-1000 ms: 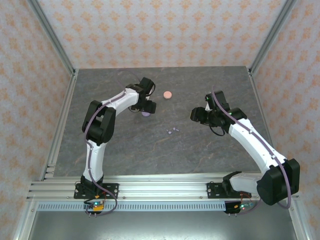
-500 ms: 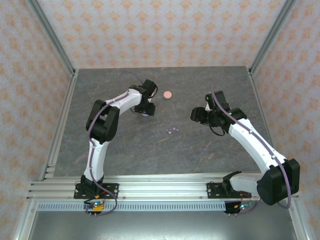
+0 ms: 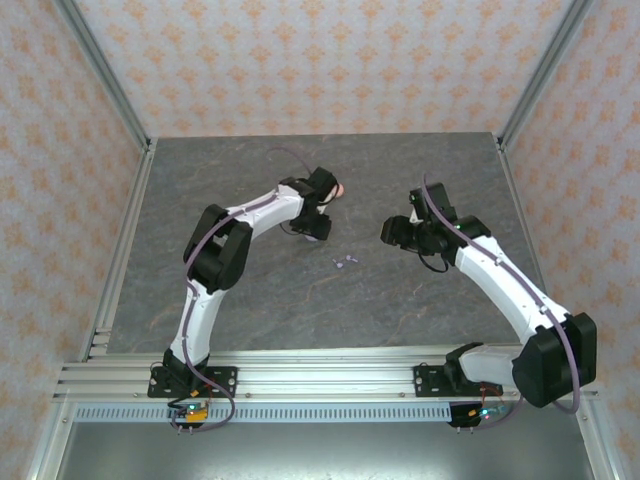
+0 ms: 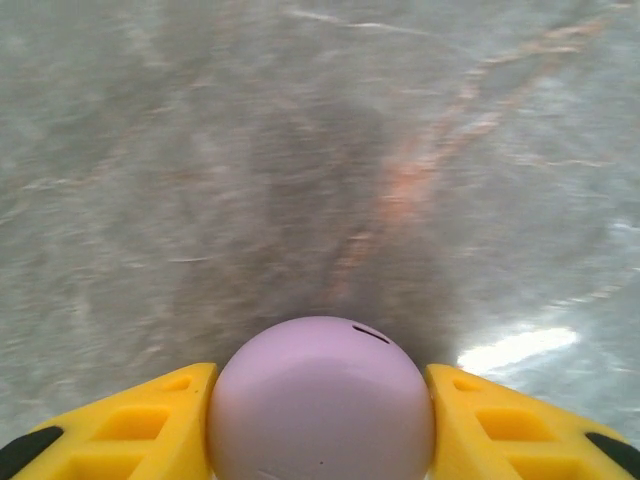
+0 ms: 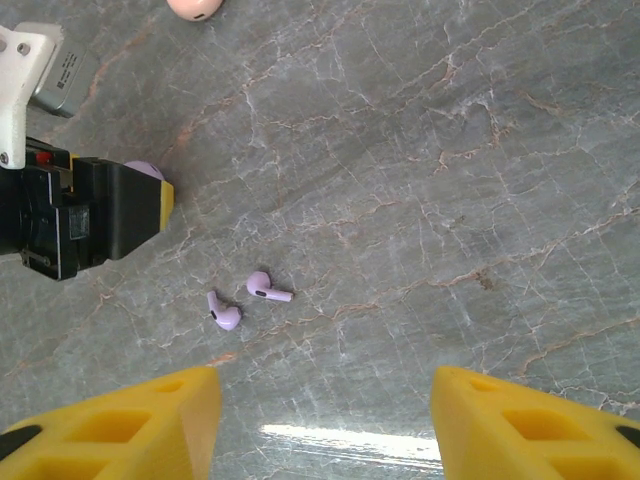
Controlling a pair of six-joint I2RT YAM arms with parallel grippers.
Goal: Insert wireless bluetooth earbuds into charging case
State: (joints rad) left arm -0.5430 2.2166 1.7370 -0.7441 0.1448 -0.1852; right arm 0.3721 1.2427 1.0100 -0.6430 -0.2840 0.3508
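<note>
Two light purple earbuds [image 3: 343, 262] lie side by side on the grey table, apart from both grippers; the right wrist view shows one [image 5: 268, 288] beside the other [image 5: 224, 312]. My left gripper [image 3: 314, 224] is shut on a round light purple charging case [image 4: 320, 385], whose lid is closed, with a yellow finger [image 4: 130, 425] against each side. It sits just left of and beyond the earbuds. My right gripper [image 3: 392, 232] stands open to the right of the earbuds, with nothing between its yellow fingers [image 5: 110, 425].
A salmon-pink closed case [image 3: 338, 188] lies behind the left wrist, partly hidden by it, and shows at the top edge [image 5: 195, 8] of the right wrist view. Patterned walls and metal rails [image 3: 120, 250] bound the table.
My left arm has swung to the right with the purple case, closer to the earbuds and in front of the pink case. The right arm has stayed put.
</note>
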